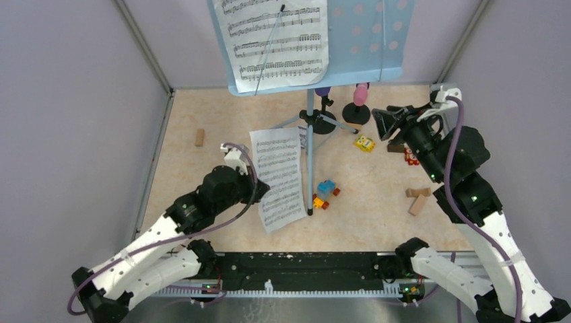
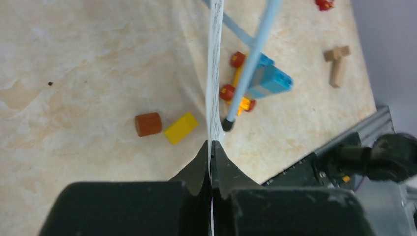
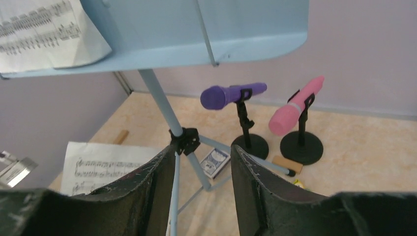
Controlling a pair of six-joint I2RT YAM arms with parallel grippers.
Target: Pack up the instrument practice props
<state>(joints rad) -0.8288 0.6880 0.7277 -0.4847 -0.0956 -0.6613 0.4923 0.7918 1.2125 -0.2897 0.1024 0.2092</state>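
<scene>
Top external view: left of the blue music stand, the left gripper is pinching the edge of a loose music page. The page is right beside the stand's pole. If it gets pulled, I think it could snag there and rip, or tip the stand. Just behind the stand sit the purple microphone and pink microphone. Right of the stand, the right gripper is spread apart, holding nothing.

1 page sits on the music stand; a 2nd page is before it in my left pincer; behind its legs stand a left microphone and a right microphone.
</scene>
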